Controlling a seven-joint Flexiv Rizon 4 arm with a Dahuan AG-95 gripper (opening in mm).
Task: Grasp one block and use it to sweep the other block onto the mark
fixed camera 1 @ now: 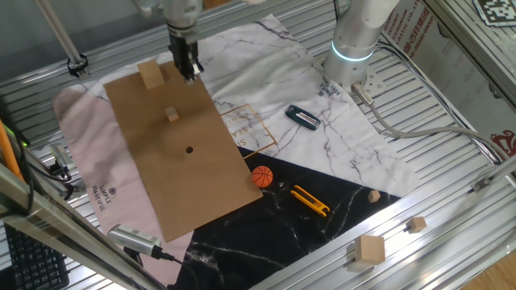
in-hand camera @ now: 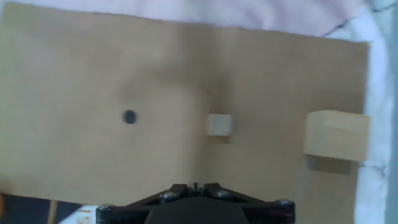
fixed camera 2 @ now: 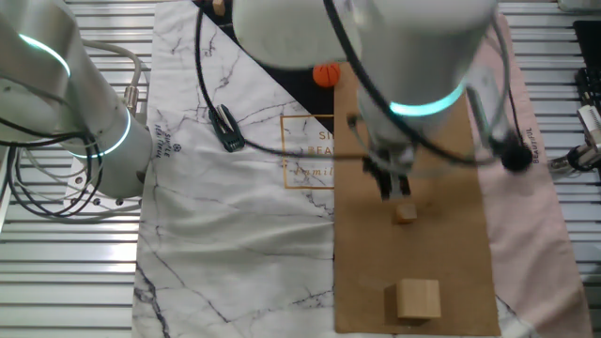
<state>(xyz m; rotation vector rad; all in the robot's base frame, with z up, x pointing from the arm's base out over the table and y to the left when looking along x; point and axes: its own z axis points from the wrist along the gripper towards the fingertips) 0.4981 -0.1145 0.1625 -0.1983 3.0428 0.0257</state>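
Observation:
The larger tan block (fixed camera 1: pixel 150 75) stands near the far end of the brown cardboard sheet (fixed camera 1: pixel 161 169); it also shows in the other fixed view (fixed camera 2: pixel 417 299) and at the right of the hand view (in-hand camera: pixel 336 134). The tiny tan cube (fixed camera 1: pixel 172 114) lies between it and the black dot mark (fixed camera 1: pixel 189 149); the hand view shows both the cube (in-hand camera: pixel 219 124) and the dot (in-hand camera: pixel 129 116). My gripper (fixed camera 1: pixel 191 75) hovers above the sheet, to the right of the larger block, with its fingertips together and empty (in-hand camera: pixel 194 185). In the other fixed view the cube (fixed camera 2: pixel 405 215) sits just below the gripper (fixed camera 2: pixel 394 191), and the arm hides the mark.
An orange ball (fixed camera 1: pixel 263 176) lies just off the sheet's right edge. A yellow tool (fixed camera 1: pixel 310 200) and a black clip (fixed camera 1: pixel 302 117) lie on the marbled cloth. Spare wooden blocks (fixed camera 1: pixel 370 250) sit on the metal rails at front right. The robot's base (fixed camera 1: pixel 355 40) stands at the back.

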